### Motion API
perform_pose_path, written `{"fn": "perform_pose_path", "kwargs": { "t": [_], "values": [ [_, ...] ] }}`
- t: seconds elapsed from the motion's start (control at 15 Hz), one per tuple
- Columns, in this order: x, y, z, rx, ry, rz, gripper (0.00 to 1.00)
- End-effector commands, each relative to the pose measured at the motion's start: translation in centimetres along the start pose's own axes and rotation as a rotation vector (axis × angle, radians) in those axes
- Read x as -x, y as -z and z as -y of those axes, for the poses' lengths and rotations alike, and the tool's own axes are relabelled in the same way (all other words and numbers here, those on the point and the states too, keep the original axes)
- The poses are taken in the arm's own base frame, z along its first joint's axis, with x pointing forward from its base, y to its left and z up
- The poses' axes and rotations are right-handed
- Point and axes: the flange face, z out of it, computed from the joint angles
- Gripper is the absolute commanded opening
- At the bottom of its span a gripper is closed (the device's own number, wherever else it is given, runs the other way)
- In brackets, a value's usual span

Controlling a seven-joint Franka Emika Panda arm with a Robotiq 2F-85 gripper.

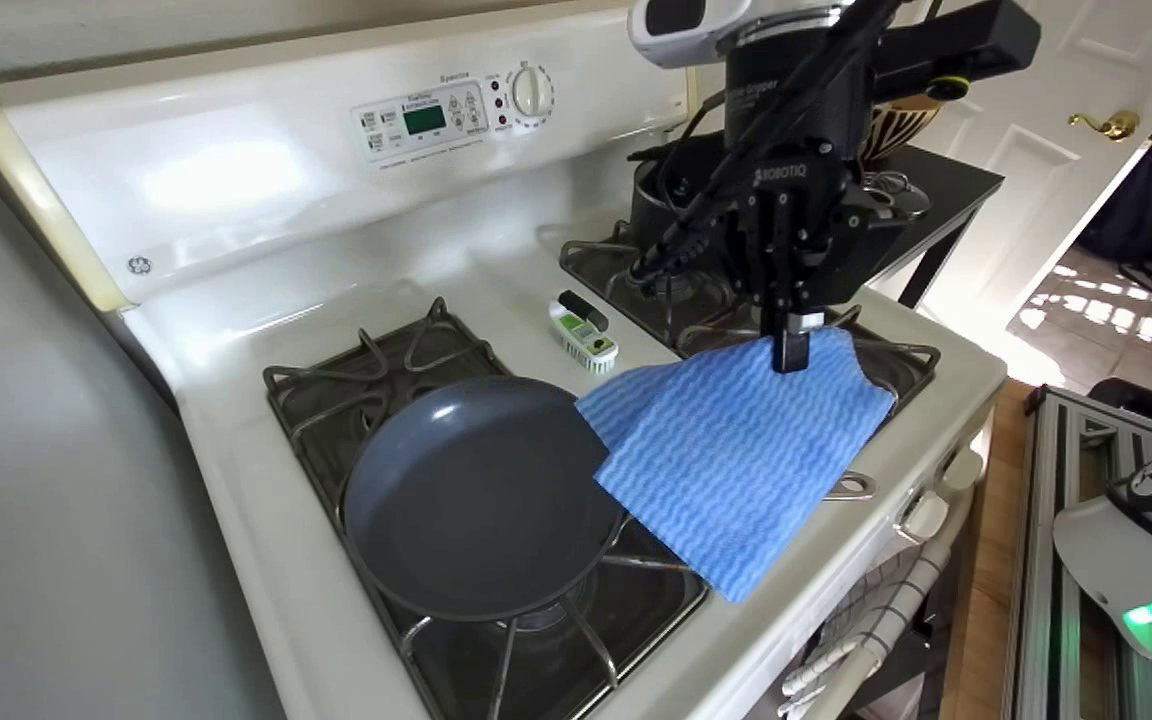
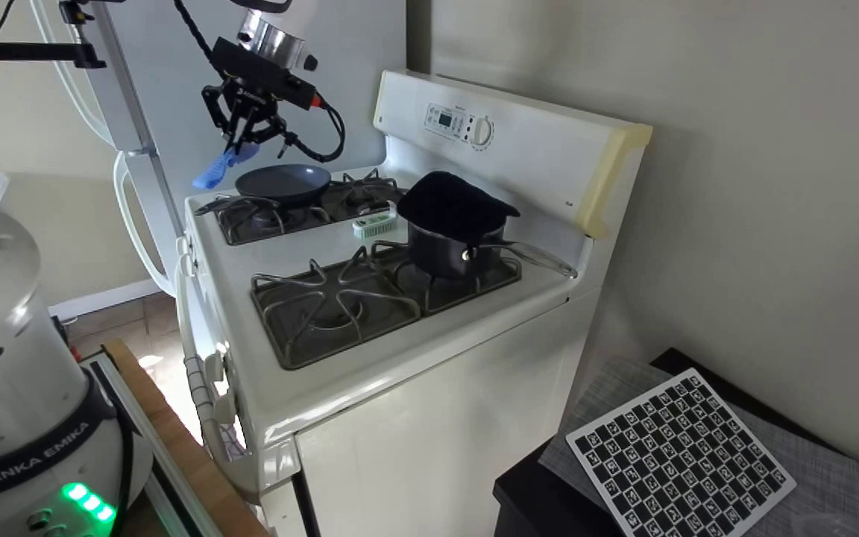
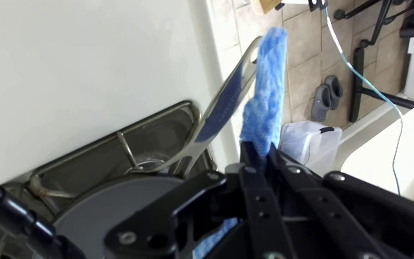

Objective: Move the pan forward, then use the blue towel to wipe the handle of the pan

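Blue towel (image 3: pixel 268 82), nearest and right of centre in the wrist view: we log the gripper (image 3: pixel 261 153) as clamped on it, jaws together with the fabric pinched between. Just beyond, the handle of the pan (image 3: pixel 217 111) slants through mid-frame, its upper end partly hidden by the towel. Below that, at lower left, we note the pan (image 3: pixel 111 208), only part of it in frame.

Progress, by our reading: pan shift probably done, though we cannot confirm it from here; towel grasp done; wiping left. In an exterior view, left of centre, we see a gap between towel and handle, which points at the front edge of the stove (image 2: pixel 280 253). Farthest off, upper half in an exterior view, a black pot (image 1: pixel 649 212), outside our task.
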Motion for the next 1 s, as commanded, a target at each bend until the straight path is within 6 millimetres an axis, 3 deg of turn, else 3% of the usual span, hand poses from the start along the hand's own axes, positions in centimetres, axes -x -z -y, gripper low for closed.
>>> {"fn": "perform_pose_path", "kwargs": {
  "t": [0.0, 0.33, 0.93],
  "values": [
    [0.9, -2.1, -0.8, -0.049, 0.036, 0.085, 0.00],
    [1.2, -4.6, -3.0, -0.040, 0.041, 0.145, 0.00],
    [-0.7, -4.5, -5.4, 0.081, 0.035, 0.063, 0.00]
  ]
}}
